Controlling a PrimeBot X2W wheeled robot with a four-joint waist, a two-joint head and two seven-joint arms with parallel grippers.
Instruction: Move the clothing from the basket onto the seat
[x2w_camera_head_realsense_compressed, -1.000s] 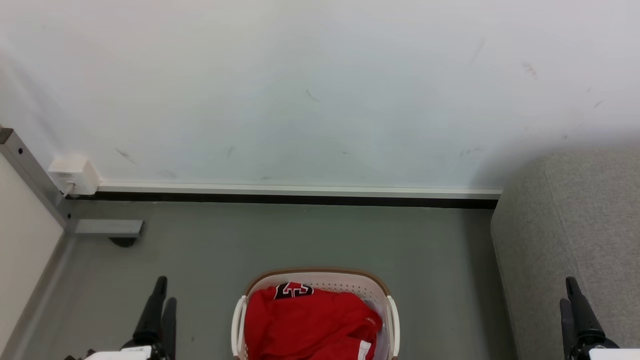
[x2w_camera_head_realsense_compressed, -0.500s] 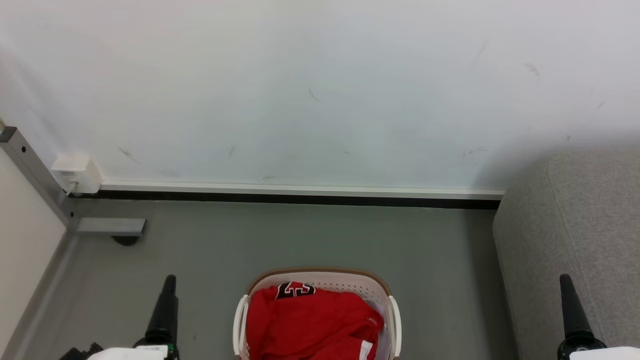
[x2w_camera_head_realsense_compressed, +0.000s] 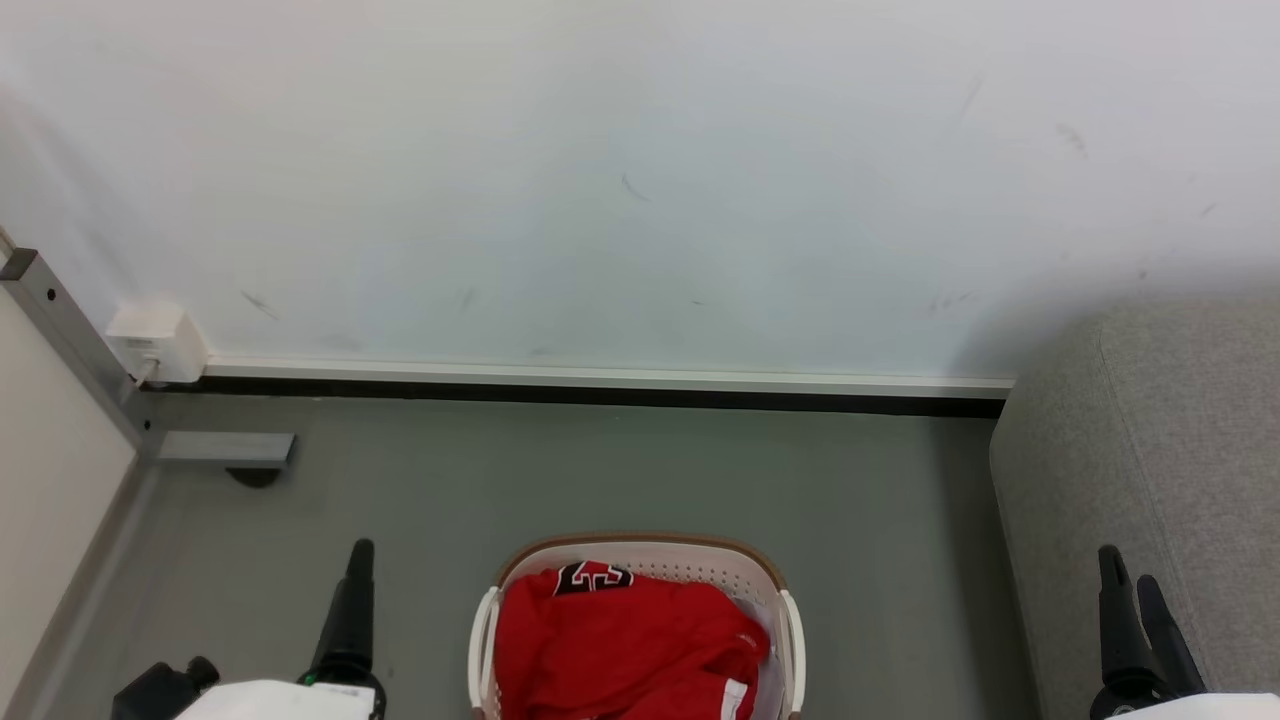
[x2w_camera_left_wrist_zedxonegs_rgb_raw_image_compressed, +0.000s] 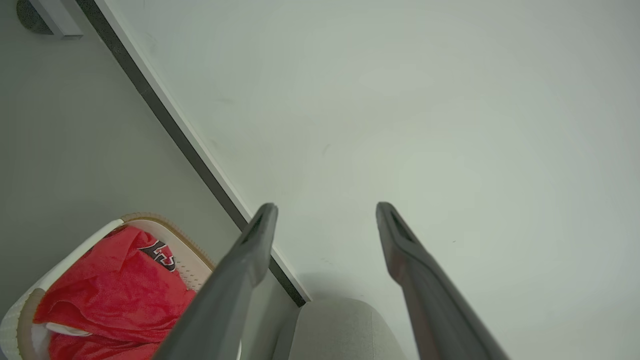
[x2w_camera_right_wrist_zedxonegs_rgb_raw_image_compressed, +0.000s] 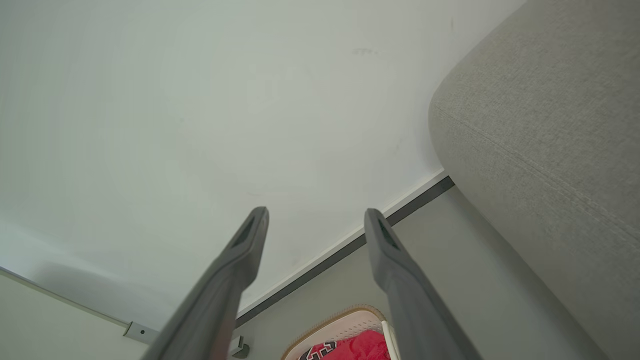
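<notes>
The cream basket (x2w_camera_head_realsense_compressed: 642, 544) stands on the grey floor at the bottom middle, holding the heaped red clothing (x2w_camera_head_realsense_compressed: 620, 645) with the black number patch at its far side. My left gripper (x2w_camera_head_realsense_compressed: 358, 560) hovers left of the basket, seen edge-on. My right gripper (x2w_camera_head_realsense_compressed: 1125, 568) hovers by the front of the grey seat (x2w_camera_head_realsense_compressed: 1180, 450) on the right. In the left wrist view the gripper (x2w_camera_left_wrist_zedxonegs_rgb_raw_image_compressed: 325, 210) is open and empty, with the basket (x2w_camera_left_wrist_zedxonegs_rgb_raw_image_compressed: 12, 320) and clothing (x2w_camera_left_wrist_zedxonegs_rgb_raw_image_compressed: 110, 295) at lower left. The right wrist view has its gripper (x2w_camera_right_wrist_zedxonegs_rgb_raw_image_compressed: 316, 215) open, the seat (x2w_camera_right_wrist_zedxonegs_rgb_raw_image_compressed: 540, 125) to the right and the basket (x2w_camera_right_wrist_zedxonegs_rgb_raw_image_compressed: 340, 325) below.
A pale wall with a dark baseboard (x2w_camera_head_realsense_compressed: 600, 398) runs behind the basket. A white socket box (x2w_camera_head_realsense_compressed: 155, 340) and a grey metal frame foot (x2w_camera_head_realsense_compressed: 225, 448) sit at the left corner. Bare floor (x2w_camera_head_realsense_compressed: 880, 560) lies between basket and seat.
The left gripper has moved right toward the basket. The right gripper has shifted slightly left and turned, so both fingers now show. Basket and clothing have not moved.
</notes>
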